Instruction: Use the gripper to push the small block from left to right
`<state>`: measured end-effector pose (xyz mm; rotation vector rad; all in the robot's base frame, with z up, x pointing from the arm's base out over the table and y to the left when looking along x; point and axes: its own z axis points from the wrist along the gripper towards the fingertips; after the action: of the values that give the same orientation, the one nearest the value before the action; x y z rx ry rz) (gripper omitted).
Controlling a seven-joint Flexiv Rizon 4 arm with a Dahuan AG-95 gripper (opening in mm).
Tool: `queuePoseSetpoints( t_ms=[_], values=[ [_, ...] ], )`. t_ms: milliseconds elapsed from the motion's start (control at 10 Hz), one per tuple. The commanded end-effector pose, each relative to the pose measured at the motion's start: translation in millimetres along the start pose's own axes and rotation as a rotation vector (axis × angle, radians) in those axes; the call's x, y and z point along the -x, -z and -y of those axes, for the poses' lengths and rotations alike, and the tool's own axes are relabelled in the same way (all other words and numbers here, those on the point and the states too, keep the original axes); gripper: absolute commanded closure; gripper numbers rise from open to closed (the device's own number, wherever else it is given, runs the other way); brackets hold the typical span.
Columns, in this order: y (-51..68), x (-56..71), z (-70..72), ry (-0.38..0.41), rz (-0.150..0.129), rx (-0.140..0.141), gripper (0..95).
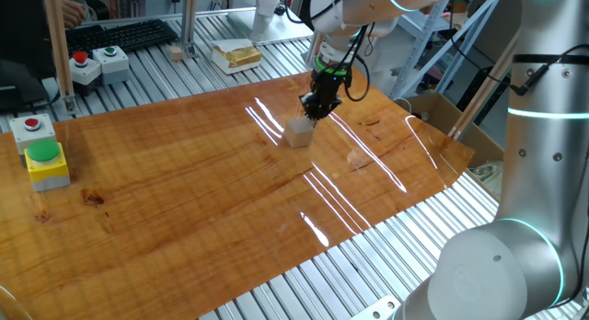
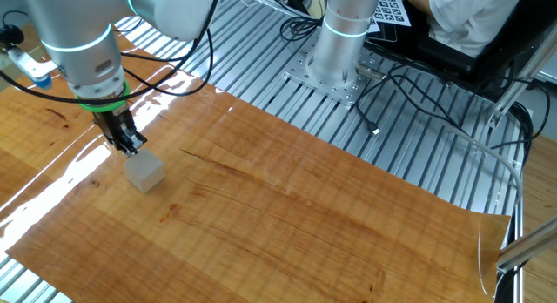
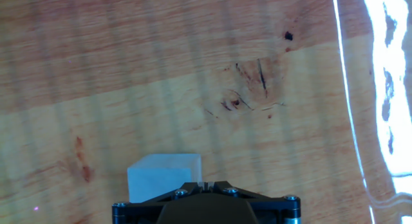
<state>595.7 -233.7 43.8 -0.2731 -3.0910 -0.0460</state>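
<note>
The small block [image 1: 298,131] is a pale beige-grey cube on the wooden board. It also shows in the other fixed view [image 2: 144,171] and at the bottom of the hand view [image 3: 163,175]. My gripper [image 1: 313,112] is a narrow black tip with a green ring above it. Its jaws are shut with nothing between them. The tip stands right against the block's far upper edge, touching or nearly so. In the other fixed view the gripper [image 2: 132,150] sits at the block's upper left corner. In the hand view the gripper [image 3: 205,184] overlaps the block's right lower part.
A white box with yellowish contents [image 1: 235,55] and a tiny tan wooden block [image 1: 176,52] lie on the metal slats behind the board. Button boxes [image 1: 46,164] stand at the left. A cardboard box [image 1: 440,110] is off the board's right edge.
</note>
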Motion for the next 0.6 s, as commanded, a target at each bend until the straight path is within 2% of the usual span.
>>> queuePoseSetpoints(
  t_ms=[100, 400, 500, 600],
  values=[
    [-4.4, -4.0, 8.9, 0.008, 0.009, -0.007, 95.0],
    [-4.4, -4.0, 8.9, 0.082, 0.018, -0.019, 95.0],
    [-4.4, -4.0, 8.9, 0.134, 0.013, -0.026, 95.0],
    [-4.4, -4.0, 8.9, 0.148, 0.012, -0.028, 95.0]
  ],
)
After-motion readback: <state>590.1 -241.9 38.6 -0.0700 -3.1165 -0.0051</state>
